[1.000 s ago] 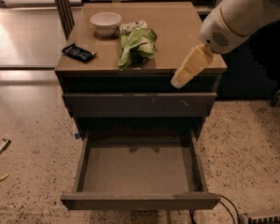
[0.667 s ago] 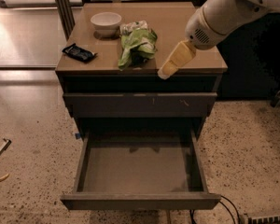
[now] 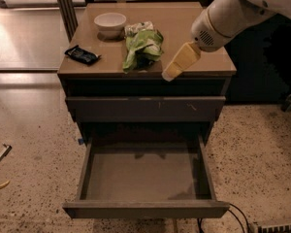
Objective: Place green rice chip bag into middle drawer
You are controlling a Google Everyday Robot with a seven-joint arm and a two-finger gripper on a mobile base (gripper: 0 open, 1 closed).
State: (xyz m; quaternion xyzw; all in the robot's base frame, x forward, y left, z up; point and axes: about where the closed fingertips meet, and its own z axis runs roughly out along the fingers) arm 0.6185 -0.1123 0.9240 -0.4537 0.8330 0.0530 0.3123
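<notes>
Camera view, hand (image 3: 172, 72): right of centre, above counter (image 3: 179, 18) edge; grip state could not be told.
bag (image 3: 143, 47): lay upper centre on counter.
drawer (image 3: 145, 209): stood open, lower centre.

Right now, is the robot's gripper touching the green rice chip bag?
Apart. The camera view shows a strip of bare tabletop between the gripper and the green rice chip bag.

A dark cabinet (image 3: 145, 87) with a tan top stands on a speckled terrazzo floor (image 3: 262, 144). Far left, the floor turns pale and glossy, catching bright light behind a dark metal post (image 3: 65, 6). The far right lies in deep shadow. A black cable (image 3: 237, 216) curls on the floor near right. The gripper (image 3: 168, 74) hangs over the top's near right edge.
</notes>
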